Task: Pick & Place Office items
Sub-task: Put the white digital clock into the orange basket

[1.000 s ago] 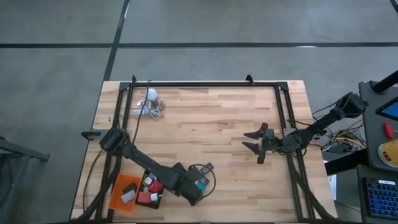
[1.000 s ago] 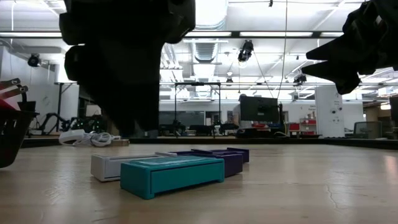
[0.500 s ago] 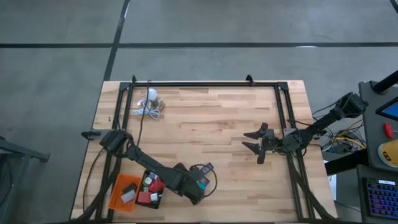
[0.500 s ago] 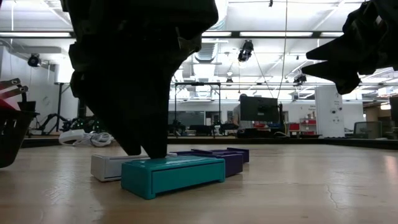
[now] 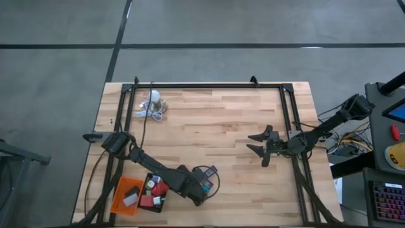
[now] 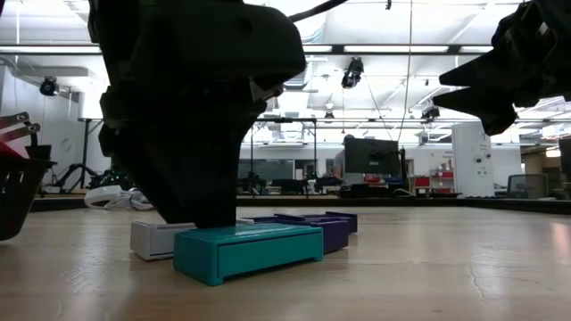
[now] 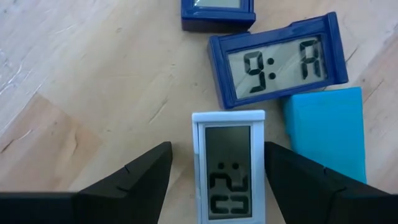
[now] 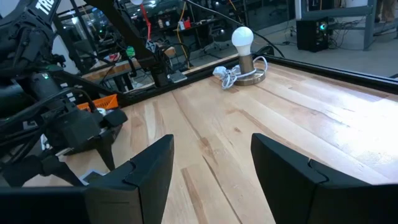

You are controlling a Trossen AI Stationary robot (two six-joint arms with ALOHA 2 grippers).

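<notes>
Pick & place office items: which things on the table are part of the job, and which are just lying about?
Job:
- white digital clock, between the open fingers of the left gripper
- two blue digital clocks
- teal block
- small items in the black tray
- orange tray

Lying about:
- white bulb with coiled cord
- right gripper, open, waiting above bare table

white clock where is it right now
In the left wrist view the white clock lies between the left gripper's open fingers, beside the teal piece.
</notes>
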